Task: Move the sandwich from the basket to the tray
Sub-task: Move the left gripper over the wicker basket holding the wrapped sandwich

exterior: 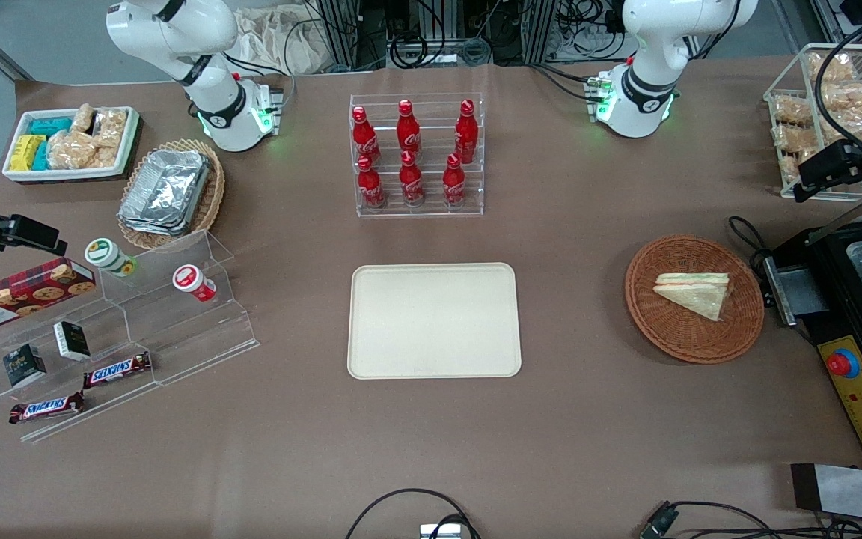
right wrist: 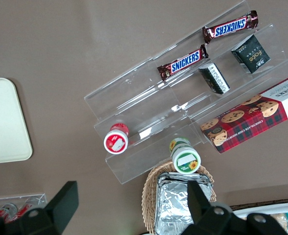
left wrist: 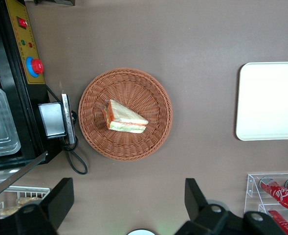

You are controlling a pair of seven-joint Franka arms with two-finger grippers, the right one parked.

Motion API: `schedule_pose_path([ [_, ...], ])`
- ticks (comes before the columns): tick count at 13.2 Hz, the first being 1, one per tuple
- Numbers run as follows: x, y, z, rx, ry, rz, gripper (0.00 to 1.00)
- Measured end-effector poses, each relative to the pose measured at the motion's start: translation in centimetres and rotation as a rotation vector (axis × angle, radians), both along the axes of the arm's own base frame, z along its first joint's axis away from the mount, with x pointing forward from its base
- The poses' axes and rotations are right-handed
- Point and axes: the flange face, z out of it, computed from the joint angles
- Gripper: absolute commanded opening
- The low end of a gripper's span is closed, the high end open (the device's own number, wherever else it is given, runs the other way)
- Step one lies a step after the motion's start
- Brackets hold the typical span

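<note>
Small triangular white-bread sandwich wedge (left wrist: 123, 117), orange/pink/green layers at cut edge, lying flat in round reddish-brown wicker basket (left wrist: 156, 93), below and to one side of left gripper (left wrist: 129, 198). Gripper hovering high w/ fingers (left wrist: 60, 198) spread wide, holding nothing. Flat cream rect. plastic tray (left wrist: 268, 103) well apart, bare. Black machine w/ red button (left wrist: 35, 65) just beside basket.

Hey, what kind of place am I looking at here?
Probably a robotics lab staged as a snack shop: cola bottles in an acrylic rack, Snickers bars on a clear display, a sandwich in a basket. The gripper, open, hangs above the table beside it.
</note>
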Motion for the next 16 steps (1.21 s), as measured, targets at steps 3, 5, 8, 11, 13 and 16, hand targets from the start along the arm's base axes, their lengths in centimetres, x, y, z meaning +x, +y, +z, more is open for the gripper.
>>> schedule_pose_path([
  [3, 0.0, 0.0, 0.0, 0.001, 0.002, 0.043, 1.00],
  [5, 0.2, 0.0, -0.4, 0.003, 0.009, 0.109, 1.00],
  [8, 0.8, 0.1, -1.3, 0.013, 0.032, 0.353, 1.00],
  [11, 2.2, 0.3, -3.7, 0.031, 0.068, 0.611, 1.00],
  [13, 3.2, 0.8, -6.3, 0.037, 0.075, 0.706, 1.00],
  [16, 3.9, 2.4, -11.8, 0.040, 0.073, 0.793, 1.00],
])
